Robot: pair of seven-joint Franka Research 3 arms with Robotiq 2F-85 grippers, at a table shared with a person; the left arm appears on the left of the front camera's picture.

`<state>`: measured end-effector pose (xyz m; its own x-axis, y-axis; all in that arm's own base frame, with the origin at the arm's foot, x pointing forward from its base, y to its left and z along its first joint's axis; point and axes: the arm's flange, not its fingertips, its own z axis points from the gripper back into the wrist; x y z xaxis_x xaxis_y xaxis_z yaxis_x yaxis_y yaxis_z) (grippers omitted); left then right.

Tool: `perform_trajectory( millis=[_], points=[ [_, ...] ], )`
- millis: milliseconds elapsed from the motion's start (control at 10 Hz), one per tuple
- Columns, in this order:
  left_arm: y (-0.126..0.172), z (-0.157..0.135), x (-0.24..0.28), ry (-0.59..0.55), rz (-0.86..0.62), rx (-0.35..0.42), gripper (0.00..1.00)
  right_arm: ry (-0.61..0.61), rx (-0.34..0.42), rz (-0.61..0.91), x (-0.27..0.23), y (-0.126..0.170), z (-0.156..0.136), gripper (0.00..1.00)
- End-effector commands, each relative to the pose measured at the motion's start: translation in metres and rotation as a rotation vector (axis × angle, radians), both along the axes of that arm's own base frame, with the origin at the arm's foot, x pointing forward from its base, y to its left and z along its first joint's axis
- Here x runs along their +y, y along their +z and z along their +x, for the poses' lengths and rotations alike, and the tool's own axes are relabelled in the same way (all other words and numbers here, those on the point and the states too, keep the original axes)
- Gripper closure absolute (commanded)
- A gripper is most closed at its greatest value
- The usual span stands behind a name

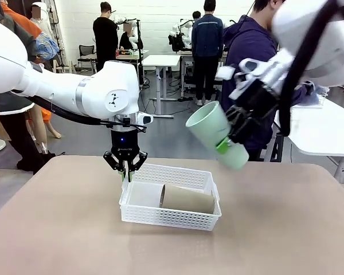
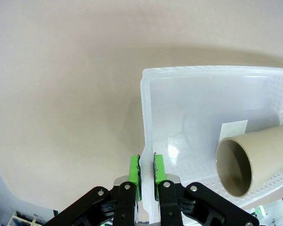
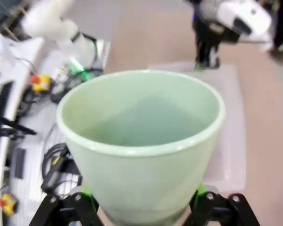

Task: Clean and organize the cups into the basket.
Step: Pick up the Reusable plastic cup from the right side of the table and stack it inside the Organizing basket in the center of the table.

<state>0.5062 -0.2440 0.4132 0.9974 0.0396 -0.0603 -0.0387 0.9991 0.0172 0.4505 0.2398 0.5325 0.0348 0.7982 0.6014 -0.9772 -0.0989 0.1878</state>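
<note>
Mint-green cup hangs tilted in the air near the right end of the basket, clamped in our right gripper. We see one tan cup lying on its side inside. Our left gripper pinches the basket's left wall. We judge only the green one remains.

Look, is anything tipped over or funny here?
The tan cup lies on its side inside the white basket, not standing. The mint green cup hangs tilted in the air, gripped by the right hand. The left hand pinches the basket's wall.
</note>
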Motion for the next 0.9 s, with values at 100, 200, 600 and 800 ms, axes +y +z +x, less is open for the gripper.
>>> perform_trajectory(
  millis=[100,200,600,800],
  points=[
    [0.0,-0.001,-0.001,0.012,0.0,-0.004,1.0,0.085,0.124,-0.139,0.035,-0.015,0.052,0.16],
    [0.0,-0.001,-0.001,0.012,0.0,-0.004,1.0,0.108,0.114,-0.191,0.045,-0.03,0.061,0.16],
    [0.0,-0.001,-0.001,0.012,0.0,-0.004,1.0,0.144,-0.005,-0.243,0.06,-0.086,0.091,0.16],
    [0.0,-0.001,-0.001,0.012,0.0,-0.004,1.0,0.158,-0.04,-0.245,0.072,-0.1,0.101,0.16]
  ],
)
